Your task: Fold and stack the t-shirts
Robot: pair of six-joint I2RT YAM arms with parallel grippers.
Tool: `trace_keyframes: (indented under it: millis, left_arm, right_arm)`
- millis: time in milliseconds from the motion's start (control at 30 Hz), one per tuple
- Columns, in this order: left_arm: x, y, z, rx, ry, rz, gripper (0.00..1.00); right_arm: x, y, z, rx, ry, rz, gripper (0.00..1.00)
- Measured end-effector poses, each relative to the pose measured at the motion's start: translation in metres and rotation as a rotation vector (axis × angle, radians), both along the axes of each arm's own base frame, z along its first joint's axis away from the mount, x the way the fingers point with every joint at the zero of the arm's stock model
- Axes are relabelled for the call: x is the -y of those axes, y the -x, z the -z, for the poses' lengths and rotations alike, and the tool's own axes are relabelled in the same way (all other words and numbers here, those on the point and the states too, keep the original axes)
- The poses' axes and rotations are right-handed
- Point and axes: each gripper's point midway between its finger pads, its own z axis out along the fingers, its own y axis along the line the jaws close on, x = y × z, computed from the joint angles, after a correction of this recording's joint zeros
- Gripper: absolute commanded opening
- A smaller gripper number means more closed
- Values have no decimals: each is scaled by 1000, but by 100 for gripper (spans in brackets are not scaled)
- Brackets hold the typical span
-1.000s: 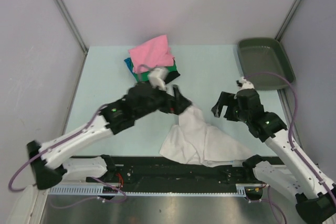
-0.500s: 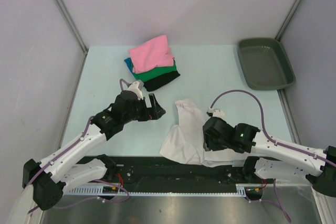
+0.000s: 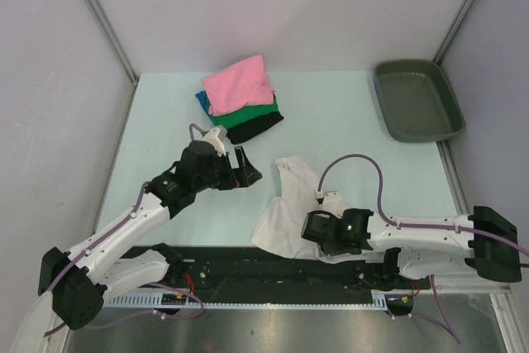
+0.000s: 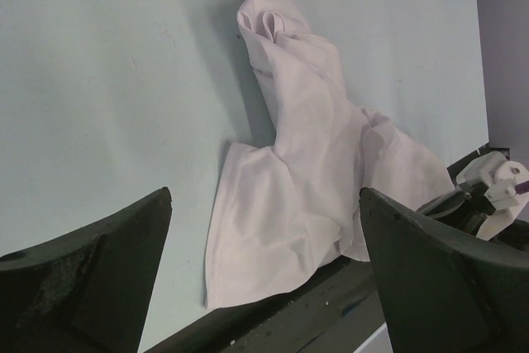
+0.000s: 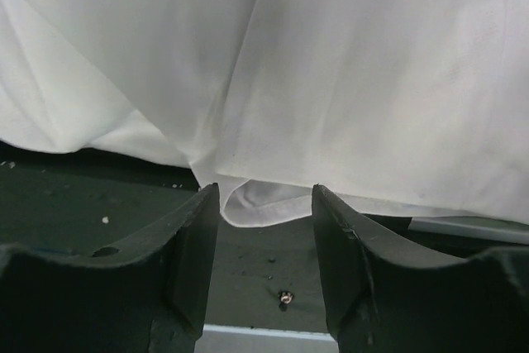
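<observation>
The white t-shirt [image 3: 291, 204] lies crumpled at the table's near edge, its hem draped over the black base rail; it shows in the left wrist view [image 4: 306, 171] and fills the right wrist view [image 5: 347, 80]. A stack of pink [image 3: 240, 82], teal-blue [image 3: 202, 100], green [image 3: 252, 112] and black [image 3: 256, 126] t-shirts lies at the back. My left gripper [image 3: 245, 169] is open and empty, left of the white shirt. My right gripper [image 3: 307, 231] is open, low at the shirt's near hem, a fold of cloth between its fingers [image 5: 264, 204].
A dark grey-green tray [image 3: 417, 102] stands at the back right. The black base rail [image 3: 273, 266] runs along the near edge under the shirt's hem. Grey walls enclose the table on three sides.
My left gripper drew back left. My right arm swung down and left to the shirt's near hem.
</observation>
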Motion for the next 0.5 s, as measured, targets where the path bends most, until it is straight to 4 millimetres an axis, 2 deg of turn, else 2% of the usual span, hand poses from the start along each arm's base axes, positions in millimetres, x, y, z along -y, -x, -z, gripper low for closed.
trace_keyframes:
  millis: [200, 500]
  left_arm:
    - [-1, 0, 5, -9, 8, 2, 99]
    - [0, -1, 12, -23, 13, 9, 99]
  right_arm:
    - [0, -5, 11, 19, 53, 9, 54]
    - [-15, -9, 18, 26, 26, 7, 54]
